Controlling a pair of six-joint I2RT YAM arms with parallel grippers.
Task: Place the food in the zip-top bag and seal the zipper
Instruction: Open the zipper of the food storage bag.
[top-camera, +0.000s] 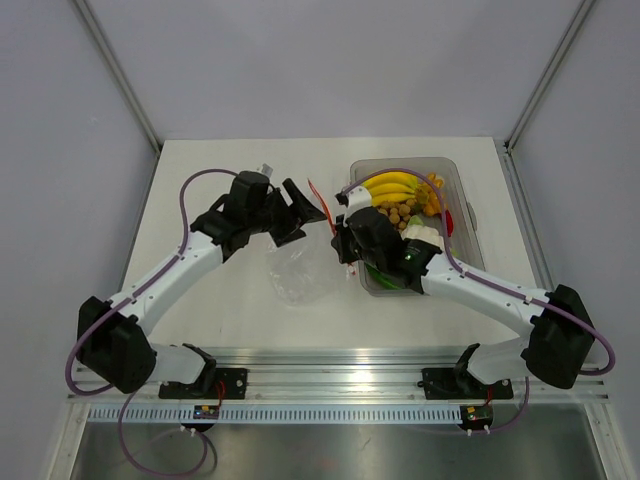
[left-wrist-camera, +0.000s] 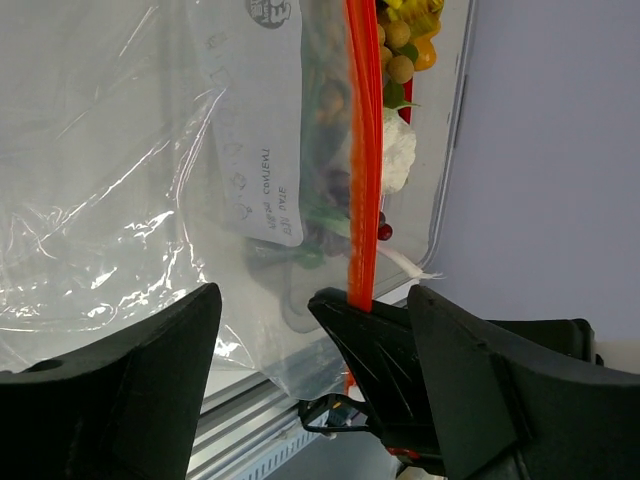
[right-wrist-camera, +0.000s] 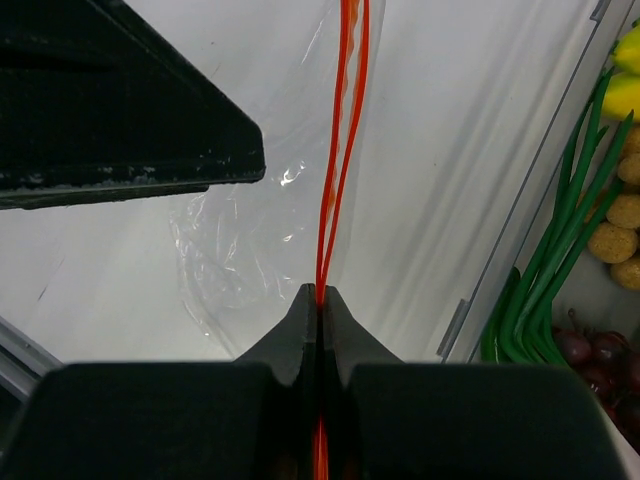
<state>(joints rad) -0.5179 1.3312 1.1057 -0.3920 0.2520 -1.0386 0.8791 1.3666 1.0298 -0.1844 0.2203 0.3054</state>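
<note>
Pinching the zipper with the right hand, clenched tight, just beside the tub on its left-arm side. Dangling the zip-top bag from that grip down onto the table. Holding the left hand released, fingers spread wide, farther from the tub, gripping nothing. With the food lying inside the tub.

Got the right end effector pinched tight on the red zipper, both strips running up from the tips and parting higher up. Left of that, crinkly clear zip-top bag over the white table. Can spot the left end effector upper left, only one black finger showing. Off right, past the rim of the clear tub: green vegetables, brown ball cluster, dark red grapes, bit of yellow bananas.
</note>
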